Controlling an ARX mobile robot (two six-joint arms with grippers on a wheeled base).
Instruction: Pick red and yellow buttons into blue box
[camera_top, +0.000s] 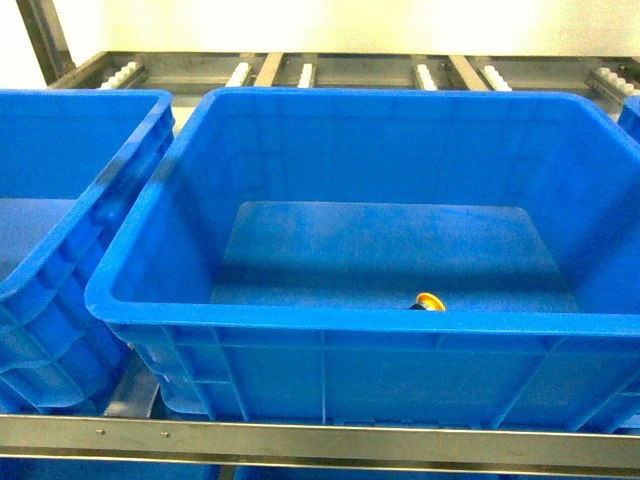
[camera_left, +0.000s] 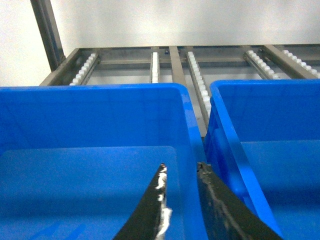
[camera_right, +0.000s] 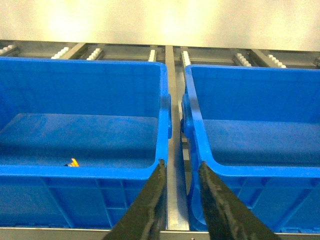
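The blue box (camera_top: 350, 325) fills the middle of the head view, deep and thick-rimmed. The yellow button (camera_top: 430, 302) lies on its floor close to the near wall, its cap tipped sideways. The right wrist view shows the same yellow button (camera_right: 73, 162) just behind the near rim of the blue box (camera_right: 80, 171). The red button is out of view. My left gripper (camera_left: 181, 166) is open and empty, hovering over the right wall of a blue crate. My right gripper (camera_right: 181, 163) is open and empty, in front of the gap between two crates. Neither gripper appears in the head view.
A second blue crate (camera_top: 60, 250) stands to the left of the box, and another crate (camera_right: 255, 125) to its right. All rest on a metal rack with white rollers (camera_top: 305, 75). A steel rail (camera_top: 320, 438) runs along the front.
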